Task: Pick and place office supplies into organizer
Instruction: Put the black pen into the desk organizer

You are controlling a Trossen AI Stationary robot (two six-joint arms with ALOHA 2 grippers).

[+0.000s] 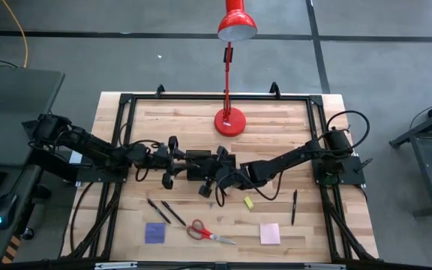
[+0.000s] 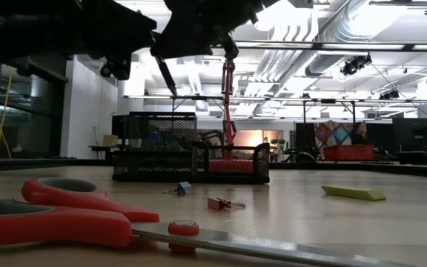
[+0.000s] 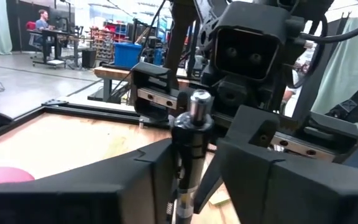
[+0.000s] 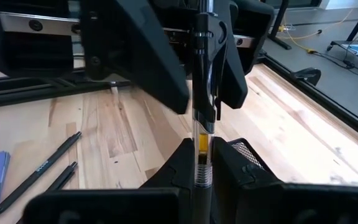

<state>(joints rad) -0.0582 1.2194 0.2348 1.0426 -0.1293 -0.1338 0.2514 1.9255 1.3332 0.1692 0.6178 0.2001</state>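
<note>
Both hands meet over the middle of the table, above the black organizer (image 2: 191, 157). The right hand (image 4: 202, 163) is clenched on an upright pen (image 4: 202, 93); the left hand (image 3: 194, 155) closes around the same pen. Three pens (image 1: 165, 211), scissors (image 1: 205, 232), sticky pads (image 1: 269, 233) crowd the near edge; the far edge holds a red lamp (image 1: 229, 120).

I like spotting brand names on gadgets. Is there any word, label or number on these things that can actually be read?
None can be read.
Black pen lying on the wooden table: pale print along its barrel, too small to make out.
Clear-barrelled pen held upright: no legible marking.
</note>
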